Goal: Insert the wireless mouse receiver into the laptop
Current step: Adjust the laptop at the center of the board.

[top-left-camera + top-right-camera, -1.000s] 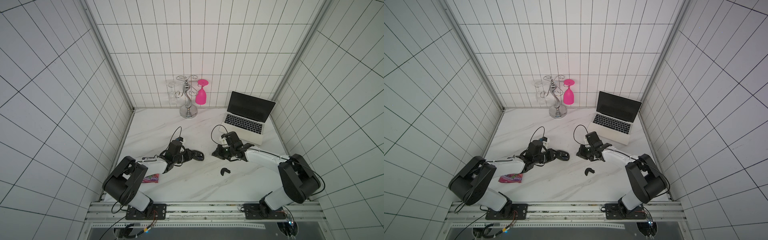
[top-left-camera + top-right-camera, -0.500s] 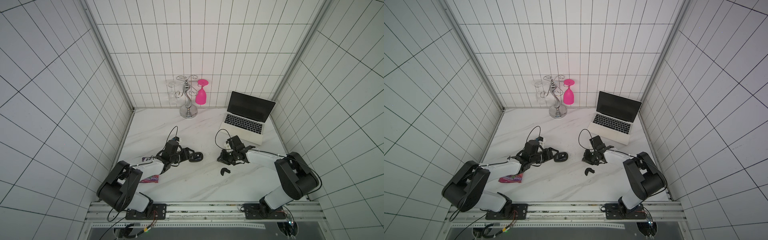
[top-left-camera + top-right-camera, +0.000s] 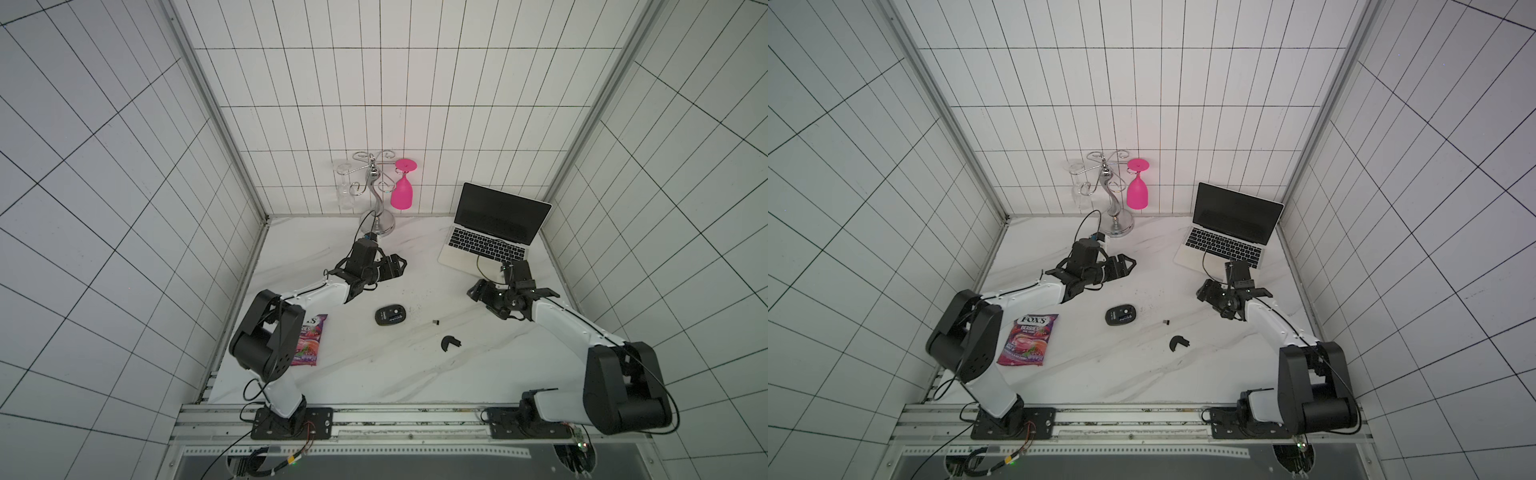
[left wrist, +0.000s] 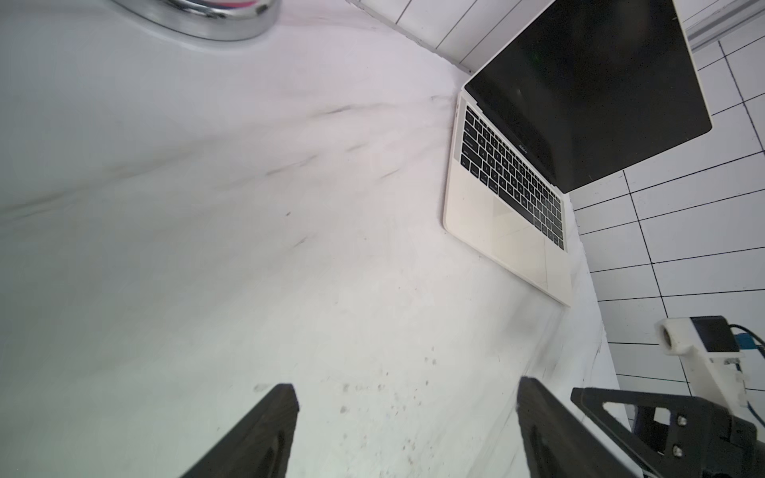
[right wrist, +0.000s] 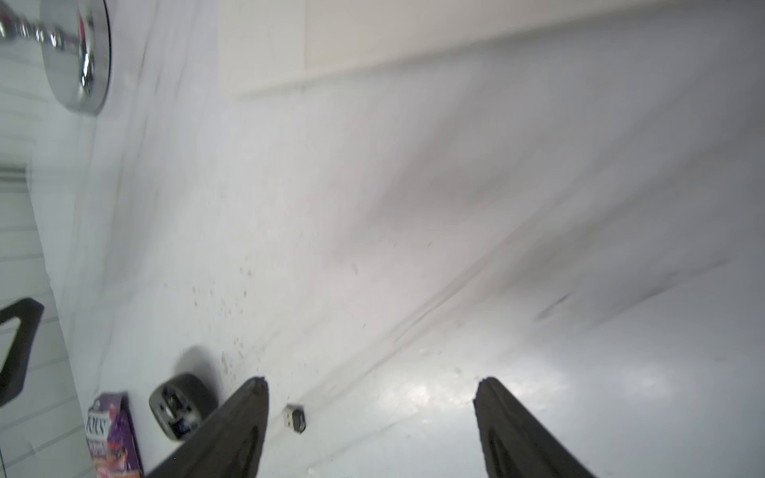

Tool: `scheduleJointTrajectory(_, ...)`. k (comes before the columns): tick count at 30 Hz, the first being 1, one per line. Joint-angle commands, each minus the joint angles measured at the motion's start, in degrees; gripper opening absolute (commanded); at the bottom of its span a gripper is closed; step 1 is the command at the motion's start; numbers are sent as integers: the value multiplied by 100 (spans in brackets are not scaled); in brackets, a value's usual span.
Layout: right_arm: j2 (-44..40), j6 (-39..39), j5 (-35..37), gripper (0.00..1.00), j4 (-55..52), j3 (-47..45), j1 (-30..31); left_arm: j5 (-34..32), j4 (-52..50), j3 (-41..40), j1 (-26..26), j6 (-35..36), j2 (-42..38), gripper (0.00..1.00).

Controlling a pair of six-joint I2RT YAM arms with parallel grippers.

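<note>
The tiny dark rectangular wireless mouse receiver lay loose on the white marble-patterned tabletop, between the oval black mouse and the flat black crescent-shaped cover piece, touching neither. It was well apart from the slim silver-white laptop, which stood open at the far right corner with its screen dark. The receiver was little more than a speck in both top views. The right wrist view showed it more clearly, just beside one finger of the right gripper, and that finger hid part of the mouse.

The laptop's near corner was covered by the right arm's wrist and cable in both top views, and its side ports could not be made out in any view.

The right gripper's fingers stood wide apart with only bare tabletop between them. The left gripper was likewise spread wide and held nothing.

The purple berry-candy bag lay flat near the left arm; its contents could not be seen. A pink wine glass and a clear wine glass hung upside down from the chrome scrolled rack.
</note>
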Motion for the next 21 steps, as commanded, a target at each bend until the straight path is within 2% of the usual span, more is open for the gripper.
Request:
scheduleJointTrajectory(1,264,-424,76,87,74,547,-943,50,-477,1089,-161,116,965,84)
scheduleJointTrajectory(6,1129,-448,-12,92,470,1133,-2102,194,-847,2739,-214,9,2343,84)
scheduleJointTrajectory(10,1876,-487,-48,93,492,1566,-2647,346,-1089,3769,-262,-203,3167,84)
scheduleJointTrajectory(17,3054,-633,-442,90,425,2352,-2930,530,-1623,5516,-536,-158,4479,83)
scheduleJointTrajectory(21,3570,-696,-865,87,347,2804,-2919,490,-1708,6112,-630,-26,4935,83)
